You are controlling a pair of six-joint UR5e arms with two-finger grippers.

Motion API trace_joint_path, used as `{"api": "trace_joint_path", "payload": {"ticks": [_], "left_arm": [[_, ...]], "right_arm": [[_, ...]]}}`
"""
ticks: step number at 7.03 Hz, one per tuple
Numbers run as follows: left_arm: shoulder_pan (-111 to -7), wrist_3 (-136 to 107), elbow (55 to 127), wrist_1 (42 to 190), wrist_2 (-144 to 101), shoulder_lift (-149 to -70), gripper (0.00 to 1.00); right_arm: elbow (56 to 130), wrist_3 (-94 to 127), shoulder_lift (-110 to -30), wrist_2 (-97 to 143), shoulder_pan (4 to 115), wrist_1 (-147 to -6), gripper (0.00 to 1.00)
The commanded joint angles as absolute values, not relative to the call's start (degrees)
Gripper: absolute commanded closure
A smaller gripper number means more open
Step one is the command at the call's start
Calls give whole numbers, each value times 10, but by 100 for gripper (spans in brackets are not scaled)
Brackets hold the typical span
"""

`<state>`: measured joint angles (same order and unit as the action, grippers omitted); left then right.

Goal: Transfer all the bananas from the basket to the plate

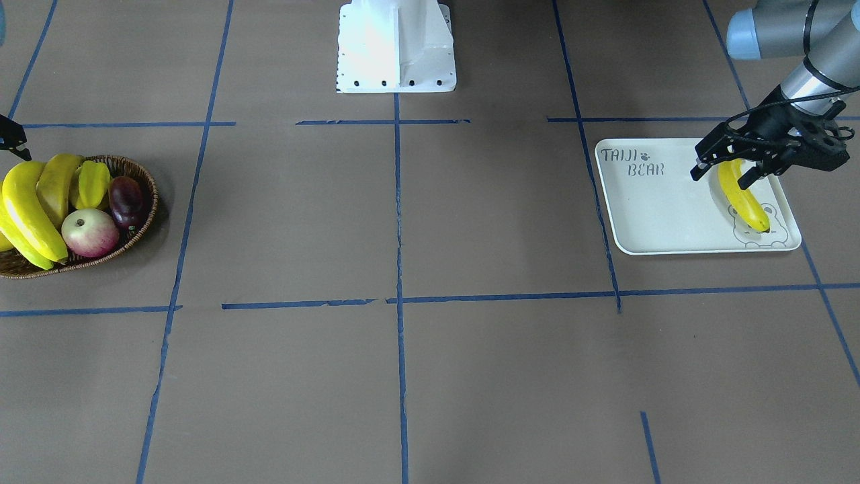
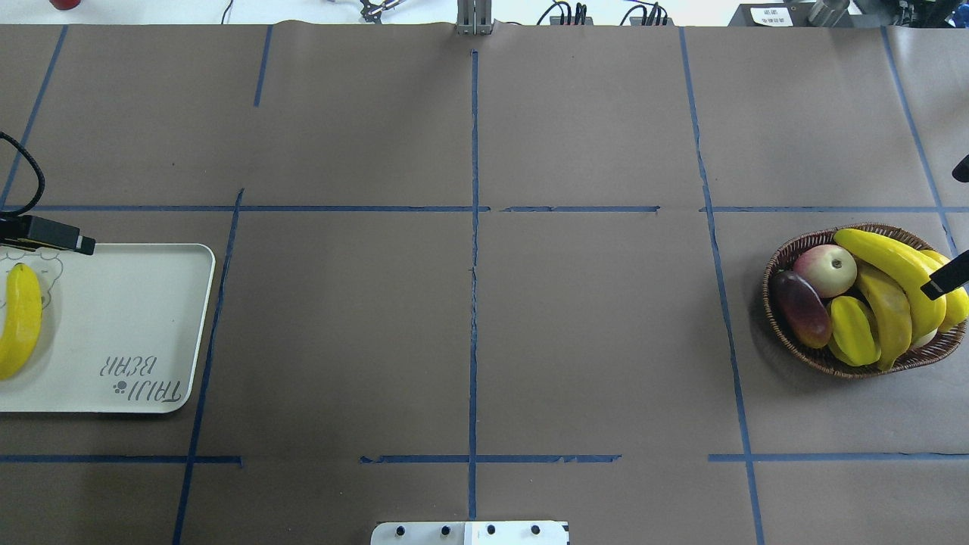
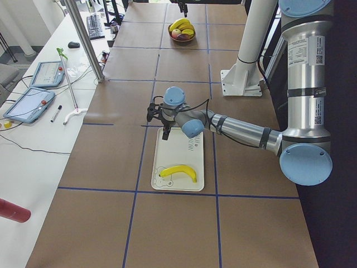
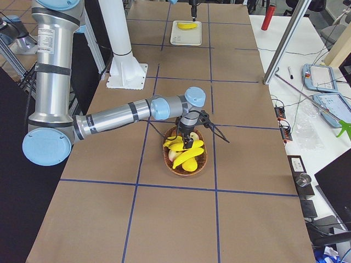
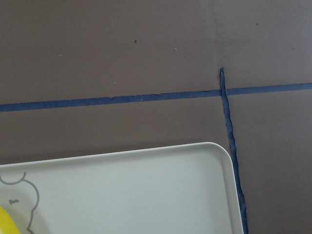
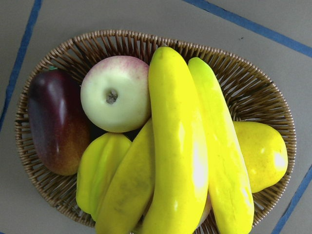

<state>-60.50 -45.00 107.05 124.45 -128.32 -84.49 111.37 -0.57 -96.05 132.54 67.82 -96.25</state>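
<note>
One banana (image 1: 746,202) lies flat on the cream plate (image 1: 658,208), over the bear drawing. My left gripper (image 1: 720,180) hangs open high above the plate, off to the side of that banana, holding nothing; in the left wrist view only the plate's corner (image 5: 146,195) and a sliver of banana (image 5: 5,222) show. Three bananas (image 6: 175,146) lie stacked in the wicker basket (image 6: 243,63). My right gripper (image 4: 189,143) hovers over them, open, with its fingers (image 2: 942,281) wide apart and empty.
An apple (image 6: 114,92), a dark purple fruit (image 6: 53,122), a star fruit (image 6: 97,170) and a pear (image 6: 263,151) share the basket. The white robot base (image 1: 396,47) stands mid-table. Brown paper with blue tape lines stretches between basket and plate.
</note>
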Motion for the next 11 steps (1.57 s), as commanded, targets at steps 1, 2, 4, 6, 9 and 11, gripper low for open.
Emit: {"api": "trace_joint_path", "payload": {"ticks": [1,2,4,6,9,11], "left_arm": [[-604,-449,1071,1245,-1283,-846,0],[-604,-449,1071,1245,-1284,-846,0],[-596,-450,1071,1245,-1284,-846,0],[-596,-450,1071,1245,-1284,-848,0],[-596,-449,1071,1245,-1284,-848,0],[-596,-450,1071,1245,-1284,-848,0]], "right_arm": [[1107,27,-958,1341,678,-962,2],[1104,32,-955,1353,678,-962,3],[1103,59,-956,1354,678,-943,4],[1035,171,-966,1350,679,-770,5],[1034,187,-976,1343,679,-730,7],[1034,186,-977,1343,678,-730,9]]}}
